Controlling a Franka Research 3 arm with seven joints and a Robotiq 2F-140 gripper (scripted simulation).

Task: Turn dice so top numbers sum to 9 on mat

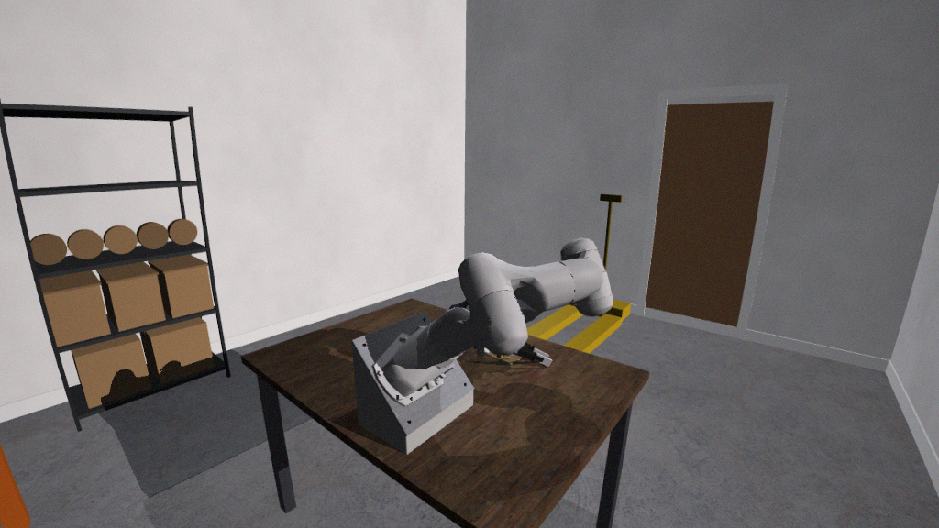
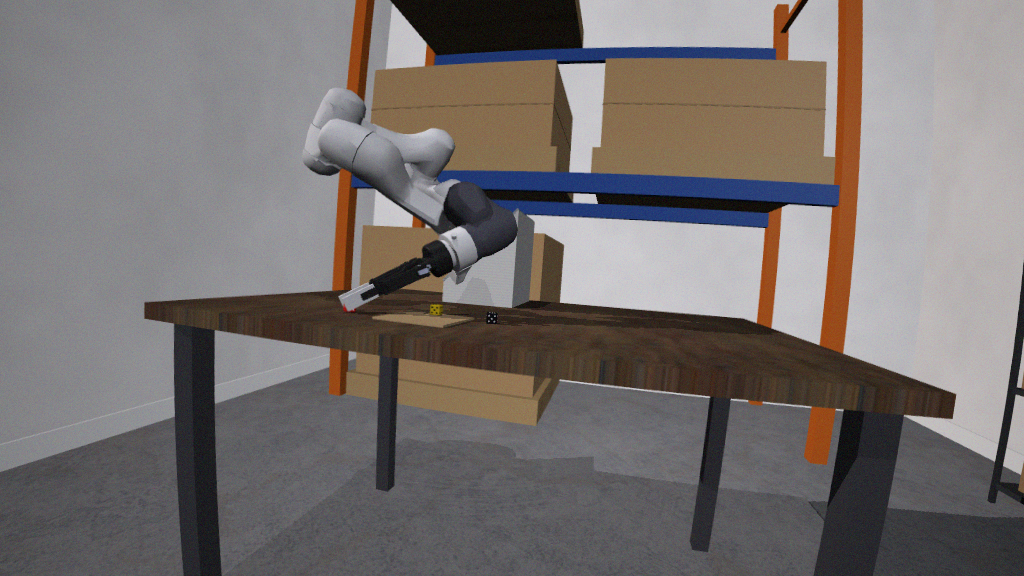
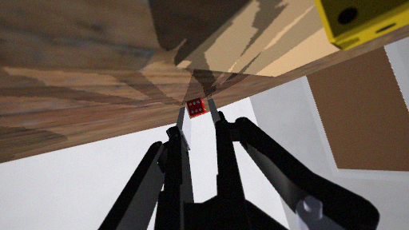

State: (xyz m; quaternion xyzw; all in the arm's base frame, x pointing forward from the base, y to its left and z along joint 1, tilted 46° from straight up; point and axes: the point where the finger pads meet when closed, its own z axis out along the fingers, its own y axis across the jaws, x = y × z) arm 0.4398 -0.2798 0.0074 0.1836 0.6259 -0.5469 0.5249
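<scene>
Reaching low with a folded arm [image 1: 493, 305] [image 2: 375, 161].
Slanting downward at the wrist [image 2: 459, 247], with jaws slightly parted.
</scene>
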